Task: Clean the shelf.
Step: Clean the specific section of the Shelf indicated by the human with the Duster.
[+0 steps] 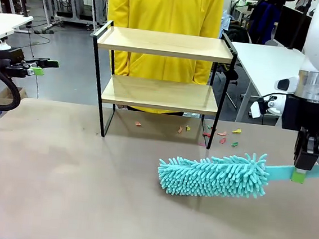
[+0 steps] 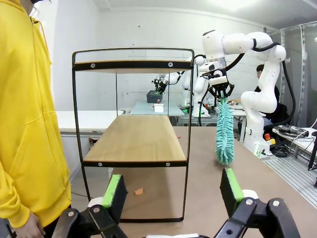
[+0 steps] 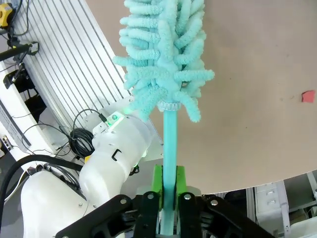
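The shelf (image 1: 164, 43) stands at the table's far side: two light wooden boards in a thin black frame, both boards bare; it also appears in the left wrist view (image 2: 133, 139). A teal fluffy duster (image 1: 213, 174) hangs low over the table in front of the shelf's right end, its handle pinched by my right gripper (image 1: 298, 176), which is shut on it (image 3: 168, 191). My left gripper (image 1: 39, 69) hovers at the far left, off the table's edge, open with nothing between its green pads (image 2: 115, 191).
Several small coloured scraps (image 1: 221, 137) lie on the table under and right of the shelf. A person in a yellow hoodie (image 1: 164, 7) stands right behind the shelf. A white table (image 1: 272, 62) sits at the back right.
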